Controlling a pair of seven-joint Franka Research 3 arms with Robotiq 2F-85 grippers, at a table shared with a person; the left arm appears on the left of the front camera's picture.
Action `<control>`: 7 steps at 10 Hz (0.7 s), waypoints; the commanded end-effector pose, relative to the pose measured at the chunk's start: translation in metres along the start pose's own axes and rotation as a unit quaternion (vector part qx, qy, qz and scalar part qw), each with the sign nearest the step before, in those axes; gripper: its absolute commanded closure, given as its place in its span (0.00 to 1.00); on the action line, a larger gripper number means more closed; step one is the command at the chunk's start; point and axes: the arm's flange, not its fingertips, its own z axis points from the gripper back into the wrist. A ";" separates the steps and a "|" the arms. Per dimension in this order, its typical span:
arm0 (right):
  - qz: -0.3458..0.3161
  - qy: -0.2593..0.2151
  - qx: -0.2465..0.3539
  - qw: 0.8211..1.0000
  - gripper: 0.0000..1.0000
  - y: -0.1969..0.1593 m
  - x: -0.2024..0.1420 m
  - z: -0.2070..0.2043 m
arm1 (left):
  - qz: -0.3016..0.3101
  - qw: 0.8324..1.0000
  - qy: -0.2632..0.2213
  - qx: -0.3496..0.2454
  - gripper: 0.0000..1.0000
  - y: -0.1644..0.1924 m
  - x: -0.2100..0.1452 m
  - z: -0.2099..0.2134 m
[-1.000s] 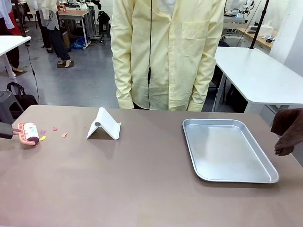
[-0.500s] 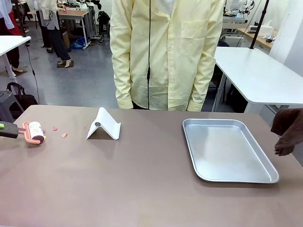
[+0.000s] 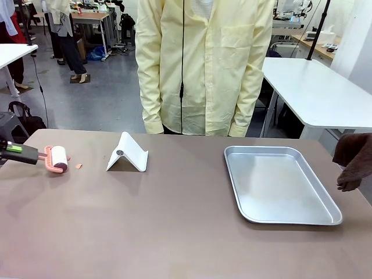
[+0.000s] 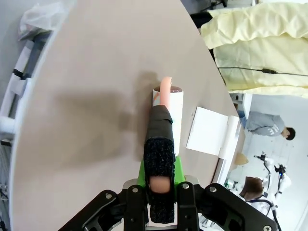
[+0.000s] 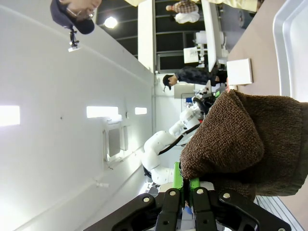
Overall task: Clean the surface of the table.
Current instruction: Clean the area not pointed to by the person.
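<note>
The left gripper (image 4: 160, 179), pinching the lint roller (image 4: 169, 107) by its handle, holds it on the table (image 4: 86, 72) beneath, a paper scrap (image 3: 78, 166) just beyond that a skewed stroke could miss, while the right gripper (image 5: 183, 182) clamps a brown cloth (image 5: 236, 139).

Shiny silver tray (image 3: 279, 186) lying flat at the right, white folded stand (image 3: 129, 154) upright left of middle, person in a pale yellow coat (image 3: 203, 70) standing behind, white-topped desk (image 3: 317, 93) beyond at the right

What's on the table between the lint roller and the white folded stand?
In the front view, one small orange scrap lies on the table between the lint roller and the white stand, nearer the roller; the rest looks bare.
</note>
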 end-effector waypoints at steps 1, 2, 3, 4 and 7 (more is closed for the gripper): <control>0.009 0.005 0.005 1.000 0.95 0.003 0.001 0.002 | 0.001 0.999 0.016 0.036 0.78 -0.002 0.003 -0.029; 0.009 0.005 0.005 1.000 0.95 0.003 0.001 0.002 | -0.005 0.999 0.029 0.046 0.78 -0.009 0.001 -0.043; 0.009 0.005 0.005 1.000 0.95 0.003 0.001 0.002 | -0.007 0.998 0.038 0.051 0.78 -0.014 0.001 -0.053; 0.009 0.005 0.005 1.000 0.95 0.003 0.001 0.002 | -0.008 0.998 0.045 0.053 0.78 -0.018 0.002 -0.062; 0.009 0.005 0.005 1.000 0.95 0.003 0.001 0.002 | -0.010 0.999 0.046 0.018 0.78 -0.030 0.005 -0.070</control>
